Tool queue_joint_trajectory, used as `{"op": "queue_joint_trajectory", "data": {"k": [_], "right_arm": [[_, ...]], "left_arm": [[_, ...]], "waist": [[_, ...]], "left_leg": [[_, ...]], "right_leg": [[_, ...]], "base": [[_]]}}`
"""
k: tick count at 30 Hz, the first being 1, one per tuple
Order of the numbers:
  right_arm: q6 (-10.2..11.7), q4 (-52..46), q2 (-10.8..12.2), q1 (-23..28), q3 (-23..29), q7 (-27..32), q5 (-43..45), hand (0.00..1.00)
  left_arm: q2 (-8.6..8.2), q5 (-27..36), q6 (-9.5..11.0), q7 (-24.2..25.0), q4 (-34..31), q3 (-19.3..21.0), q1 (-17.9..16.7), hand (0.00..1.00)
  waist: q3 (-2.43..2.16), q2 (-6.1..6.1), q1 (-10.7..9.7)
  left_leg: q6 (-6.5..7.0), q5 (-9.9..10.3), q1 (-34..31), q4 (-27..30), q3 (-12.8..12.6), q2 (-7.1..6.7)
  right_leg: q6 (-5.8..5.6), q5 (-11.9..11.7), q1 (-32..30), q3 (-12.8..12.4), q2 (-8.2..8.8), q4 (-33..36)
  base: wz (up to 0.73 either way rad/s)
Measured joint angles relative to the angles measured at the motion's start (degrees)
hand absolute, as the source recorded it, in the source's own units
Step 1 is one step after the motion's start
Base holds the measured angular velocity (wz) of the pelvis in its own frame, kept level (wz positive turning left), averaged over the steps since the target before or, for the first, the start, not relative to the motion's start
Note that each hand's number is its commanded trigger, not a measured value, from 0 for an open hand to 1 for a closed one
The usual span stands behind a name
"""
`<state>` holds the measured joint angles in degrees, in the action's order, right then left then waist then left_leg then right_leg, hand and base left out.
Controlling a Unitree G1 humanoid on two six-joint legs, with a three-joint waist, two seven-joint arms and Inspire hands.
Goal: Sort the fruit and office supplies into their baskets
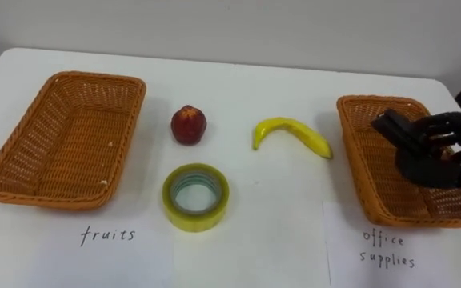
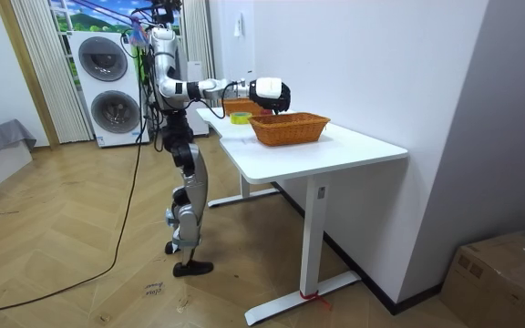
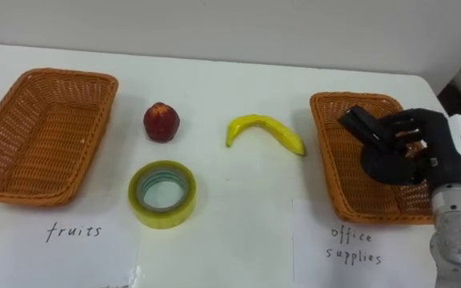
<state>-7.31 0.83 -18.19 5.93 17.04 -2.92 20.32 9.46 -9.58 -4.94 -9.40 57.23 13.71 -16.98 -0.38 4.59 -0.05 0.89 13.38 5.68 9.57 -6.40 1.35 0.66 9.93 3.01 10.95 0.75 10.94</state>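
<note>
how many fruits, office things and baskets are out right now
Fruit: 2, the red fruit and the banana
Office supplies: 2, the tape roll and the black item held in the right hand
Baskets: 2, the left basket and the right basket
Total: 6

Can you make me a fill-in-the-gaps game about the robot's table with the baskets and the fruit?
1. The robot's right hand is over the basket labelled office ____.
2. Its curled fingers hold an object coloured ____.
3. The curved yellow fruit on the table is a ____.
4. The red fruit sits just beyond the yellow roll of ____.

Missing words: supplies; black; banana; tape.
</note>
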Motion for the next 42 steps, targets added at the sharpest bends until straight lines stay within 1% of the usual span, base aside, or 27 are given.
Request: {"op": "queue_joint_trajectory", "data": {"k": [7, 9, 11, 12, 13, 14, 15, 16, 17, 22, 25, 28, 35, 42], "right_arm": [[-0.29, 2.39, -0.05, 0.00, -0.01, -1.04, -0.51, 1.00], [-0.29, 2.88, -0.05, 0.00, -0.02, -1.13, -0.50, 1.00], [-0.31, 2.93, -0.12, 0.00, -0.02, -2.06, -0.51, 1.00], [-0.32, 2.93, -0.14, 0.00, -0.02, -2.28, -0.51, 1.00], [-0.32, 2.93, -0.16, 0.00, -0.02, -2.52, -0.50, 0.86], [-0.33, 2.93, -0.24, -0.01, -0.02, -2.86, -0.51, 0.79], [-0.33, 2.93, -0.26, -0.02, -0.02, -3.02, -0.50, 0.49], [-0.33, 2.93, -0.30, -0.04, -0.02, -3.31, -0.49, 0.22], [-0.33, 2.93, -0.30, -0.05, -0.02, -3.55, -0.47, 0.00], [-0.41, 2.93, -0.31, -0.05, -0.02, -4.17, -0.45, 0.00], [-0.82, 2.93, -0.36, -0.05, -0.02, -4.22, -0.45, 0.00], [-1.02, 2.92, -0.43, -0.06, -0.02, -4.24, -0.46, 0.00], [-1.02, 2.93, -0.42, -0.06, -0.03, -4.29, -0.31, 0.00], [-1.02, 2.93, -0.43, -0.06, -0.03, -4.29, -0.23, 0.00]], "left_arm": [[0.00, 0.01, -0.16, 0.02, 0.02, -0.07, 0.01, 0.00], [0.03, 0.02, -0.26, 0.00, 0.02, -0.27, 0.01, 0.00], [0.03, 0.03, -0.66, 0.00, 0.00, -0.38, 0.05, 0.00], [0.04, 0.03, -0.84, 0.00, 0.00, -0.38, 0.06, 0.00], [0.03, 0.03, -1.05, 0.00, 0.00, -0.42, 0.05, 0.00], [0.03, 0.03, -1.07, 0.00, 0.00, -0.42, 0.06, 0.00], [0.03, 0.03, -1.07, 0.00, 0.00, -0.42, 0.09, 0.00], [0.03, 0.03, -1.06, 0.00, 0.00, -0.42, 0.18, 0.00], [0.04, 0.03, -1.07, 0.00, 0.00, -0.41, 0.28, 0.00], [0.05, 0.03, -1.08, 0.00, -0.01, -0.41, 0.70, 0.00], [0.05, 0.03, -1.11, 0.00, -0.01, -0.41, 0.73, 0.00], [0.05, 0.03, -1.19, 0.00, -0.01, -0.41, 0.76, 0.00], [0.07, 0.08, -1.38, -0.04, 0.03, -0.42, 0.84, 0.00], [0.08, 0.16, -1.38, -0.04, 0.08, -0.41, 1.09, 0.00]], "waist": [[0.11, 0.32, 0.02], [0.22, 0.51, 0.02], [0.50, 0.88, -0.08], [0.53, 0.94, -0.10], [0.56, 1.04, -0.14], [0.55, 1.10, -0.15], [0.54, 1.11, -0.15], [0.53, 1.12, -0.15], [0.53, 1.12, -0.15], [0.46, 1.15, -0.16], [0.31, 1.17, -0.18], [0.26, 1.16, -0.21], [0.41, 0.92, -0.18], [0.35, 0.86, -0.18]], "left_leg": [[0.01, 0.00, 0.00, 0.05, 0.02, -0.07], [0.01, 0.00, 0.00, 0.05, 0.02, -0.08], [0.00, 0.00, -0.04, 0.04, 0.02, -0.06], [0.00, 0.00, -0.06, 0.04, 0.02, -0.06], [0.00, 0.00, -0.08, 0.00, 0.02, -0.06], [0.00, 0.00, -0.08, -0.02, 0.02, -0.05], [0.00, 0.00, -0.08, -0.03, 0.02, -0.04], [0.00, 0.00, -0.08, -0.04, 0.02, -0.04], [0.00, 0.00, -0.08, -0.04, 0.02, -0.04], [0.00, 0.00, -0.05, -0.03, 0.02, -0.04], [0.00, 0.00, -0.02, 0.02, 0.01, -0.03], [0.00, 0.00, 0.01, 0.08, 0.01, -0.02], [0.01, 0.00, 0.00, 0.10, 0.02, -0.01], [0.00, -0.01, 0.00, 0.06, 0.02, -0.06]], "right_leg": [[-0.01, 0.00, -0.03, -0.03, 0.08, 0.00], [-0.01, 0.01, -0.04, -0.03, 0.08, -0.01], [0.00, 0.01, -0.05, -0.03, 0.09, -0.09], [0.00, 0.01, -0.06, -0.03, 0.08, -0.11], [0.00, 0.01, -0.07, -0.03, 0.08, -0.16], [0.00, 0.01, -0.07, -0.03, 0.08, -0.19], [-0.01, 0.01, -0.07, -0.03, 0.08, -0.19], [-0.01, 0.01, -0.08, -0.03, 0.08, -0.20], [-0.01, 0.01, -0.08, -0.03, 0.08, -0.20], [-0.01, 0.01, -0.07, -0.05, 0.09, -0.17], [-0.01, 0.01, -0.04, -0.06, 0.08, -0.12], [0.00, 0.00, -0.01, -0.07, 0.08, -0.04], [-0.01, 0.00, 0.00, -0.07, 0.03, 0.02], [-0.01, 0.00, -0.01, -0.05, -0.09, 0.00]], "base": [[0.00], [0.00], [0.00], [0.00], [0.00], [0.00], [0.00], [0.00], [0.00], [0.00], [0.00], [0.00], [0.00], [0.00]]}}
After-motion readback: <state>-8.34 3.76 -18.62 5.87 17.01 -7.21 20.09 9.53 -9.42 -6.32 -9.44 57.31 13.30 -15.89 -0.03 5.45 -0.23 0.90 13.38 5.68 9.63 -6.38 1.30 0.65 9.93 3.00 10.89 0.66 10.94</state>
